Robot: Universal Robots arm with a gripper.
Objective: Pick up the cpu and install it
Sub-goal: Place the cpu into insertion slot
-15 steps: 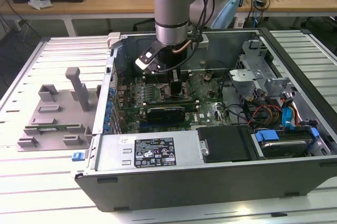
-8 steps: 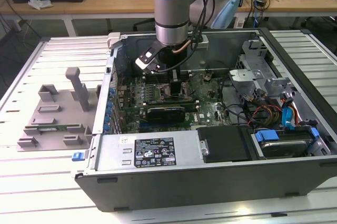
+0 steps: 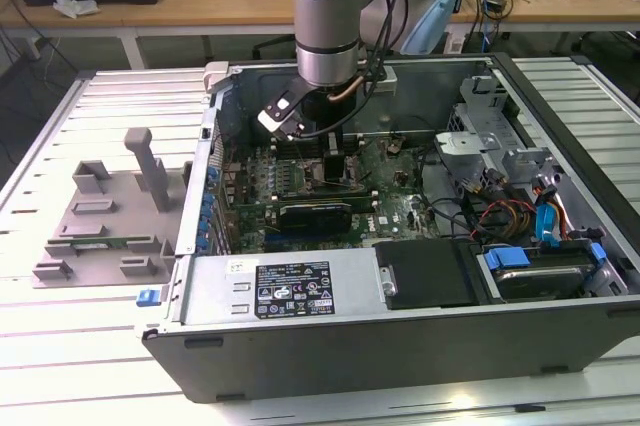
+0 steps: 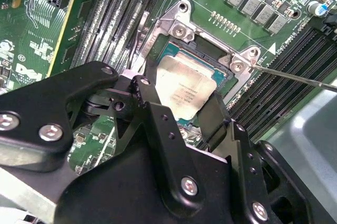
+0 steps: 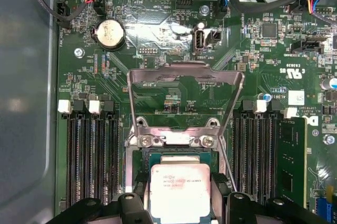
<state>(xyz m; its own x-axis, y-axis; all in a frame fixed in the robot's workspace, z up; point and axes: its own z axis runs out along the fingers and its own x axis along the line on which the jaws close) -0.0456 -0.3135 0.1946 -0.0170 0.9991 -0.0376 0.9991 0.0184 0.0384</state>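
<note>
The arm [image 3: 325,16] reaches down into the open computer case [image 3: 400,346], which lies on its side on the tabletop [image 3: 90,366], more towards the exterior view's right edge. The hand [image 4: 181,103] is over the socket [image 5: 174,140] in the middle of the motherboard [image 5: 158,40], between the two banks of memory slots [image 5: 92,155]. Its fingers [image 4: 213,121] are closed to the width of the cpu [image 4: 184,82] and stand against two opposite edges of the chip, so the hand has hold of it. The cpu lies flat inside the socket frame; whether it is fully seated, one cannot tell. The socket's metal load plate [image 5: 184,71] stands open. A grey fixture [image 3: 100,211] stands near the tabletop's edge at the exterior view's left.
</note>
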